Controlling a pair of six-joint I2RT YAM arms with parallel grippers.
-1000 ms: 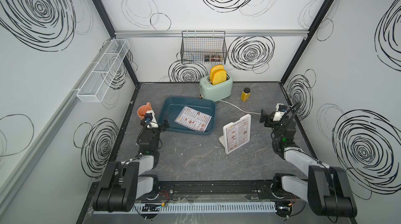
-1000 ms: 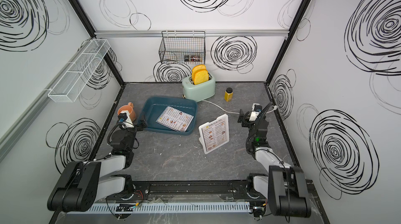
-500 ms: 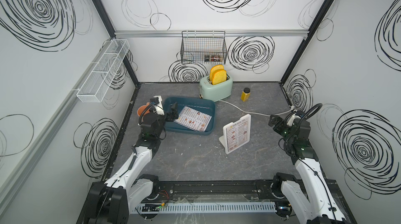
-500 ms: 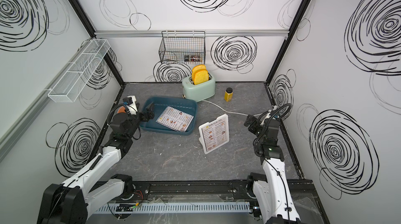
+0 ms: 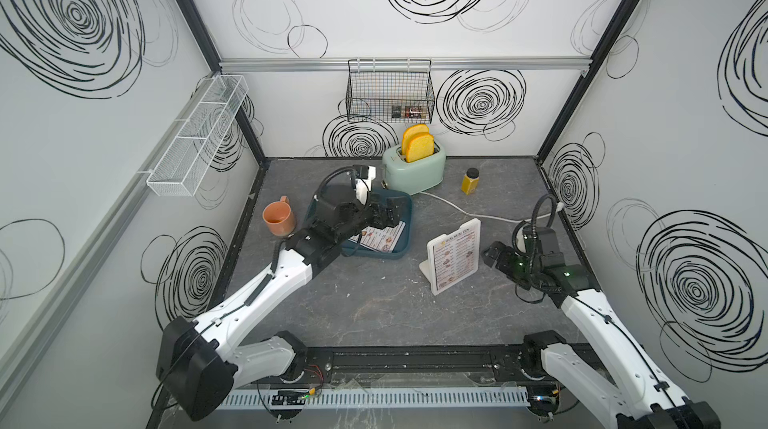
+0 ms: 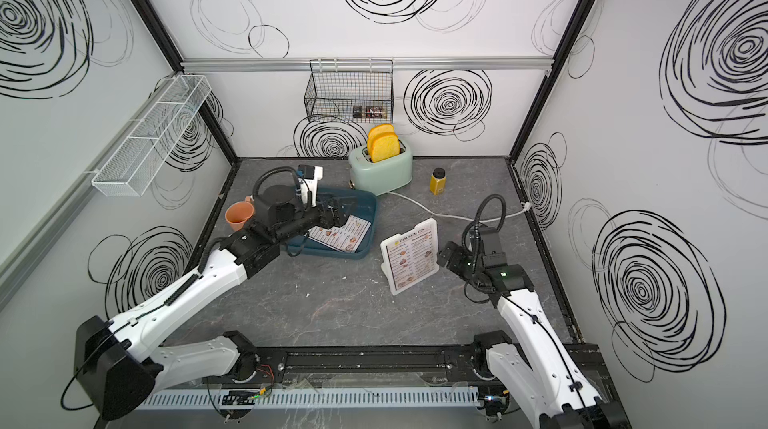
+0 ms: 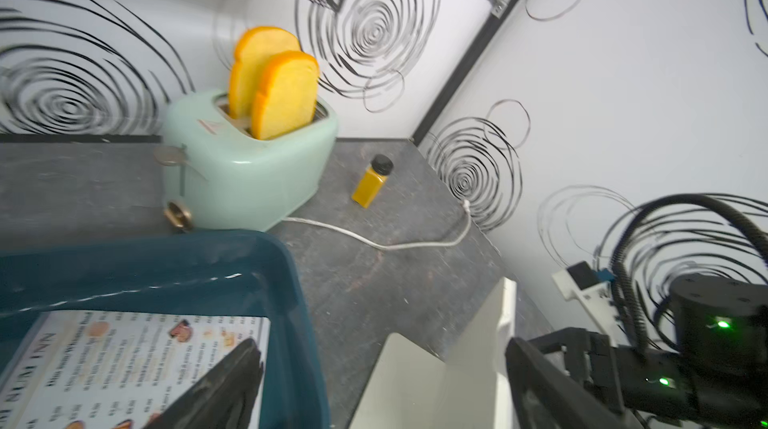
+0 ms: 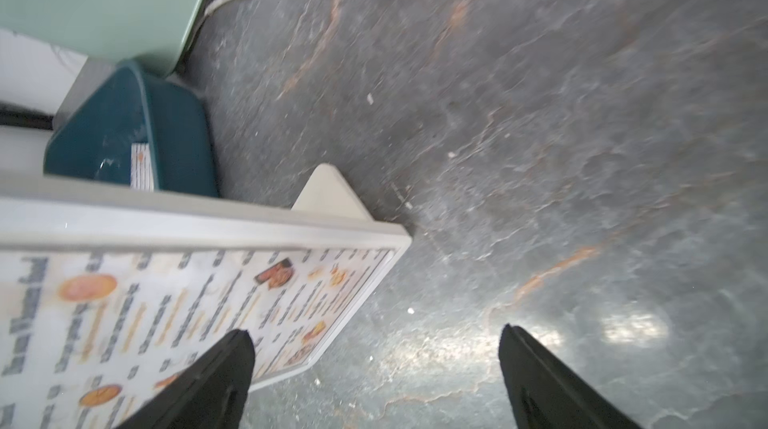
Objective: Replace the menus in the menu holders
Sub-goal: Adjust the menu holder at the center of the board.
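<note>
Menu holder [image 5: 424,271] — white plastic stand, tilted back, mid-table, holding one "DIM SUM INN" menu [image 5: 454,256]. Second menu [image 5: 376,238] — like laminated sheet, flat, face up in teal bin [image 5: 390,255].

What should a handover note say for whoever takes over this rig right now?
Left gripper: open, empty, above the bin menu, which lies flat in the teal bin.
Right gripper: open, empty, close beside the menu holder; no contact visible.
The holder menu sits in the holder, which stands tilted on the table, apart from the bin.
Done: no swap yet.
Left: pull the holder menu out, then probably slide the bin menu in.
</note>
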